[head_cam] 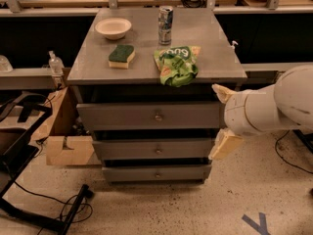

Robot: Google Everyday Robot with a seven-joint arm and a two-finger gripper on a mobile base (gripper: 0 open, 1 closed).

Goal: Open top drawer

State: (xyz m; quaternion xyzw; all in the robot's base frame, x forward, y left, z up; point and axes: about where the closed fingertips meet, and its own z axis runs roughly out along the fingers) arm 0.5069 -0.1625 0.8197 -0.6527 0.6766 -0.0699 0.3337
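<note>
The top drawer is the widest grey front, just under the cabinet's top, with a small round metal knob at its centre. It stands closed, flush with the frame. My gripper is at the cabinet's right front corner, level with the top drawer, to the right of the knob. Its two cream fingers are spread wide apart, one above the other, with nothing between them. My white arm comes in from the right.
The mid-width drawer and the narrowest drawer sit below. On the cabinet top are a bowl, a sponge, a can and a green chip bag. A cardboard box and cables lie on the floor at left.
</note>
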